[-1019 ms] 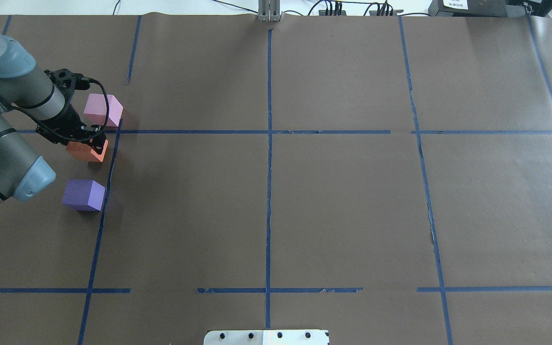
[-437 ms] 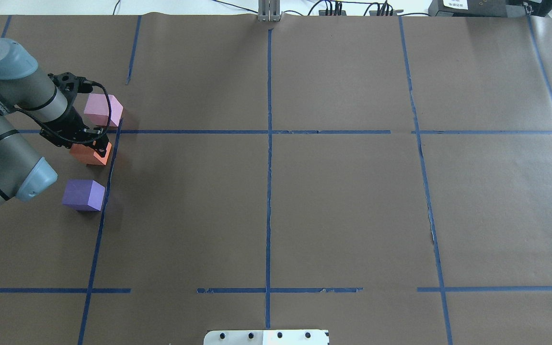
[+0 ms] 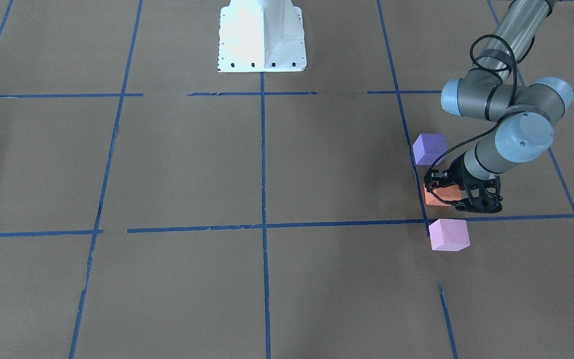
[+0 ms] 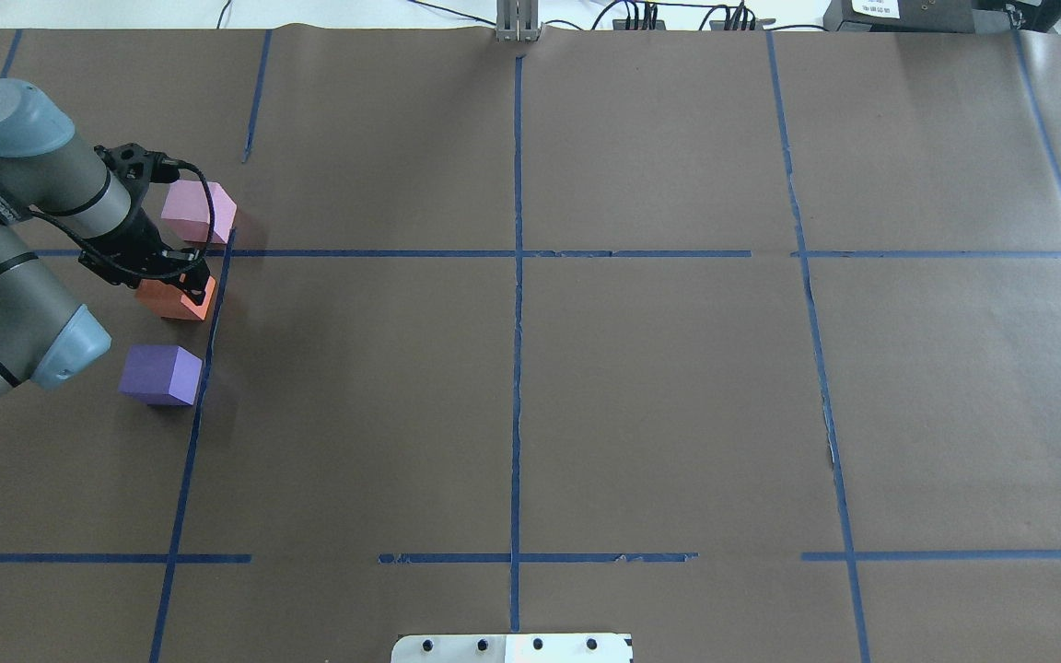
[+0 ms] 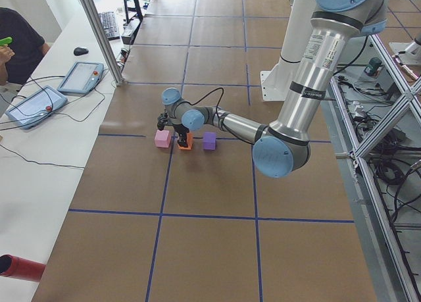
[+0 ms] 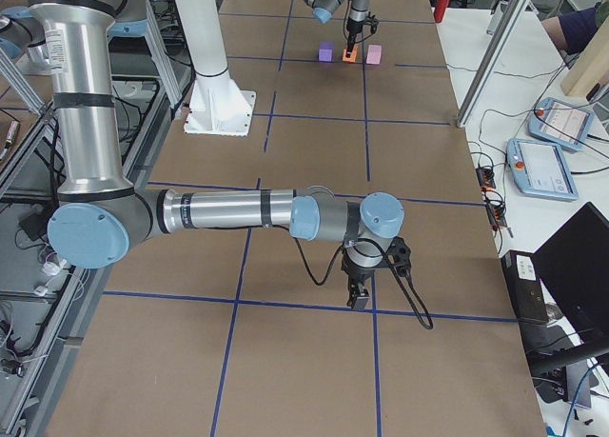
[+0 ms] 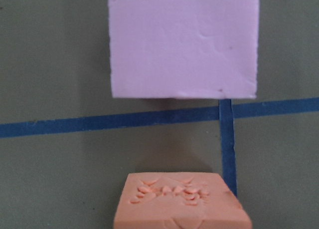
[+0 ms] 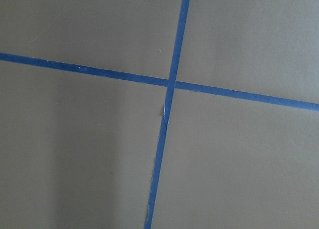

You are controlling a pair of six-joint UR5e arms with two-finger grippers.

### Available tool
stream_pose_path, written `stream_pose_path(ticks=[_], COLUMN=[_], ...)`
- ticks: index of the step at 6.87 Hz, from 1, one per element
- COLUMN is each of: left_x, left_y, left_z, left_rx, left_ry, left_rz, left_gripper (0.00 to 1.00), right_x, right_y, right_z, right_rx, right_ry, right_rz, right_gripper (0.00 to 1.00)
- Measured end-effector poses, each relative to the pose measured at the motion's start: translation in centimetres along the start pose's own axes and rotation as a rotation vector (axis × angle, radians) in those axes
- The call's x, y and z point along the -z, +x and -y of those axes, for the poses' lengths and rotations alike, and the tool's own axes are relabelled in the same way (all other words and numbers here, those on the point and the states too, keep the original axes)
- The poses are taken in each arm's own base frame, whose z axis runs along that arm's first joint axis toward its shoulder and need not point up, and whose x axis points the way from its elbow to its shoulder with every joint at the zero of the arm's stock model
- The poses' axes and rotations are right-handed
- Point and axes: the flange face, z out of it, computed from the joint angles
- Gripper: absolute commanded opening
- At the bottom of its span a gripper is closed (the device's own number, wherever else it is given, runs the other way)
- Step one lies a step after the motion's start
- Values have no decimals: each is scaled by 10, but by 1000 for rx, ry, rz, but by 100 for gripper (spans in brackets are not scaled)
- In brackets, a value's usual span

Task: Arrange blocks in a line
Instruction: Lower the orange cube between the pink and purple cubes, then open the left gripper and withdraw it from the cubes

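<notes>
Three blocks stand in a rough column at the table's left side, beside a blue tape line. The pink block (image 4: 199,210) (image 3: 449,234) (image 7: 183,42) is farthest from the robot. The orange block (image 4: 167,301) (image 3: 434,198) (image 7: 182,204) is in the middle and the purple block (image 4: 160,375) (image 3: 429,148) is nearest. My left gripper (image 4: 188,284) (image 3: 444,192) points down and is shut on the orange block, at or just above the paper. My right gripper (image 6: 359,302) hangs well above bare paper at a tape crossing. It shows only in the exterior right view and is open.
Brown paper with a grid of blue tape lines (image 4: 517,276) covers the table. The white robot base (image 3: 262,35) is at the robot's edge. A metal post (image 4: 518,18) and cables stand at the far edge. Tablets (image 5: 79,75) lie on the side bench.
My left gripper has shifted slightly right and toward the robot, and the orange block moved with it. The pink and purple blocks have not moved.
</notes>
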Motion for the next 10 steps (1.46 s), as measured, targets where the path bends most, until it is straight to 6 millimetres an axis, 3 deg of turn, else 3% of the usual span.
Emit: stream_pose_path(ticks=[1, 6, 10], left_x=[-1, 2, 31], left_y=[0, 2, 6], left_z=[0, 0, -3], left_rx=[-2, -9, -23], left_ry=[0, 6, 46], left_rz=[-3, -8, -25], left_gripper=[99, 100, 100], right_x=[0, 0, 0], right_y=[0, 0, 0], right_z=[0, 0, 0], right_rx=[0, 0, 0], right_ry=[0, 0, 0], right_rz=[0, 0, 0], right_gripper=[100, 100, 100])
